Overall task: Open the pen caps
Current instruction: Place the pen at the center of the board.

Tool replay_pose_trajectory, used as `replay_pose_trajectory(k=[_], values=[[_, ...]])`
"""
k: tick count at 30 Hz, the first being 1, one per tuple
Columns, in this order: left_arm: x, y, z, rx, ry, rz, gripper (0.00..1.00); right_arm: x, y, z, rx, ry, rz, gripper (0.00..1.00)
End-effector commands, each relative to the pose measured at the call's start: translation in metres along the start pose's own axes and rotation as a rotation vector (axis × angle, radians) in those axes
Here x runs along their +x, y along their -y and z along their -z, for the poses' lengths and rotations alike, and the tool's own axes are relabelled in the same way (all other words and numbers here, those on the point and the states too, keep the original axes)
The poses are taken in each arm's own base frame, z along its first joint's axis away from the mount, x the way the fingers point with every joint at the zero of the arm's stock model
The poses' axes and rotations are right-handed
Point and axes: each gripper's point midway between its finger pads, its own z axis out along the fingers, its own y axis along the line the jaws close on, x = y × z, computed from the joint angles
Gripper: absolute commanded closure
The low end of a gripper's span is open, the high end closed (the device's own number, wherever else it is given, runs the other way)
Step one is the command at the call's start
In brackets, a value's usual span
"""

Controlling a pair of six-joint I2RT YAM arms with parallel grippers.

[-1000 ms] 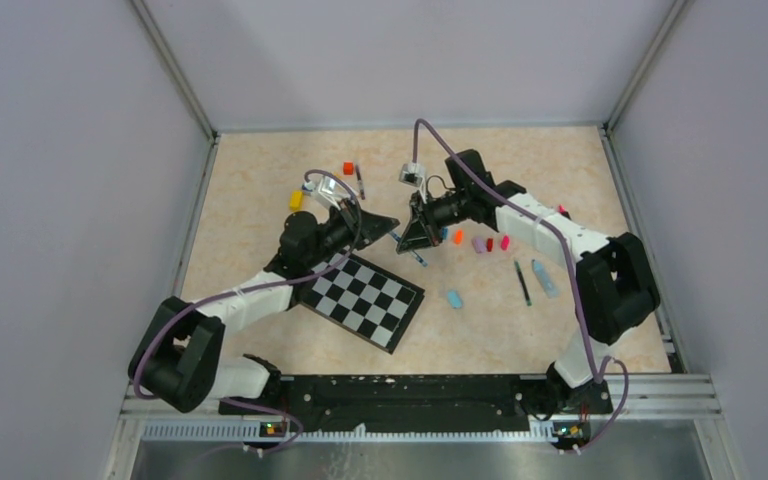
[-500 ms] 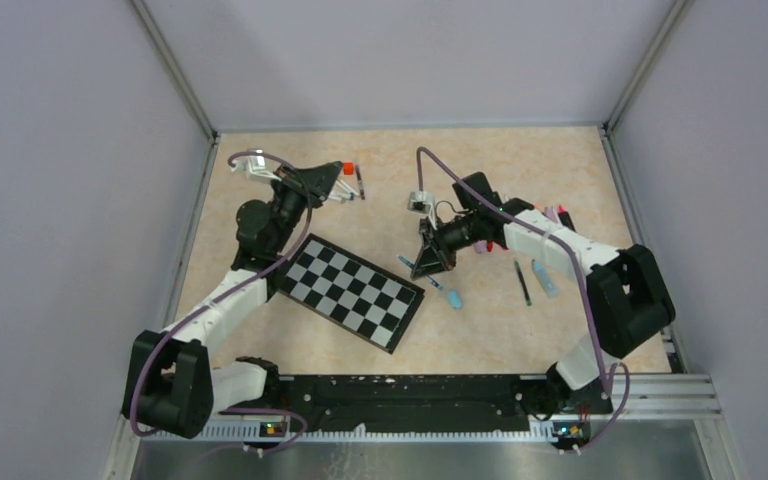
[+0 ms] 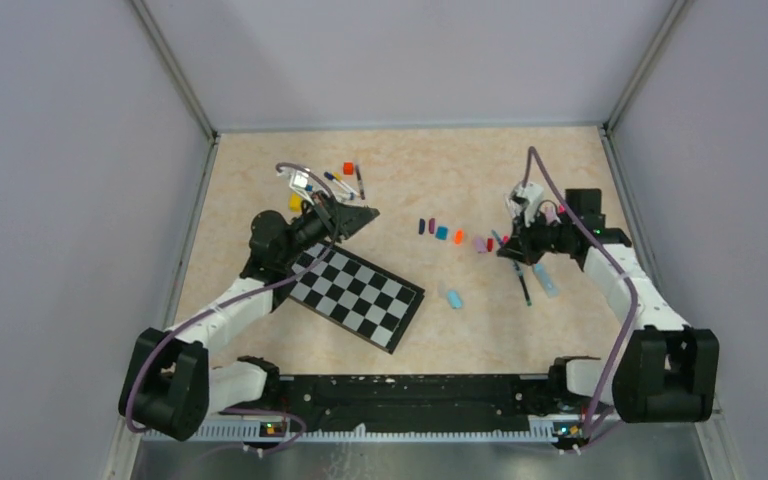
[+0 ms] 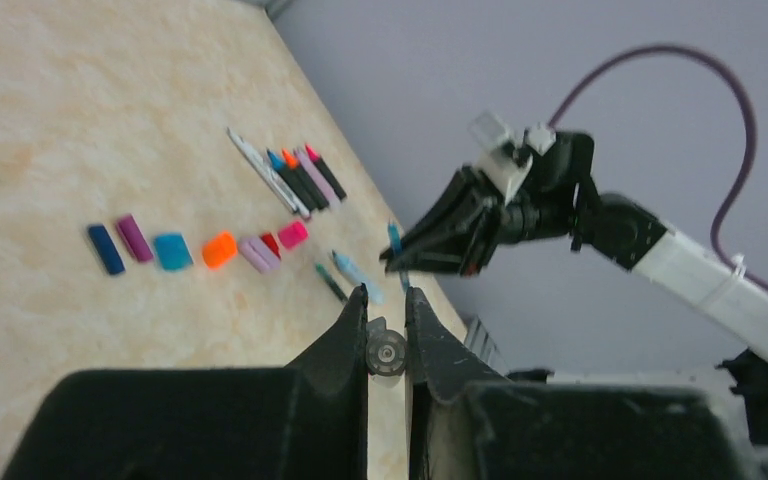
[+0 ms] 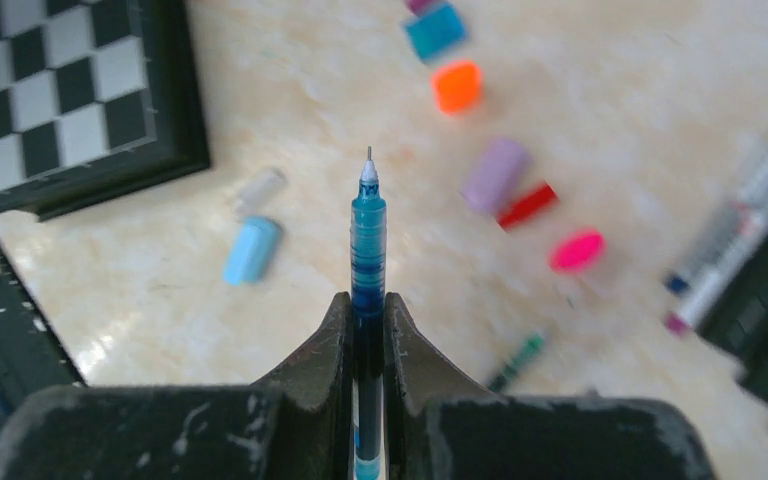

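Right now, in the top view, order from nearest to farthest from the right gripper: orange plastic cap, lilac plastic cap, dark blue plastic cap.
1. Lilac plastic cap, just left of the right gripper.
2. Orange plastic cap, middle of the row.
3. Dark blue plastic cap, row's left end.

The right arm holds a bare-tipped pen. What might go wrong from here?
1. The right gripper points the blue pen tip-first toward loose caps such as the orange cap; lowering it may scatter them or leave ink.
2. The left gripper pinches a small round piece, probably a cap, at its tips only; it may slip out.
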Motion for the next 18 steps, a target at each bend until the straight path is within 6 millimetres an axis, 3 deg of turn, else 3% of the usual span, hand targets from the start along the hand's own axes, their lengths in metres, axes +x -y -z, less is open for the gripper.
replay_pose_trajectory(k=[1,5,8,18], values=[[0.046,0.018,0.002,0.069,-0.148,-0.088,1.0,0.023,0.052,0.047,0.287,0.011,-0.037,0.98],[0.084,0.022,-0.01,0.06,-0.252,-0.134,1.0,0.047,0.086,0.082,0.472,-0.031,-0.105,0.97],[0.106,0.021,-0.017,0.065,-0.315,-0.127,1.0,0.072,0.098,0.095,0.513,-0.102,-0.175,0.97],[0.157,0.022,-0.035,0.055,-0.44,-0.14,1.0,0.119,0.124,0.103,0.57,-0.213,-0.301,0.97]])
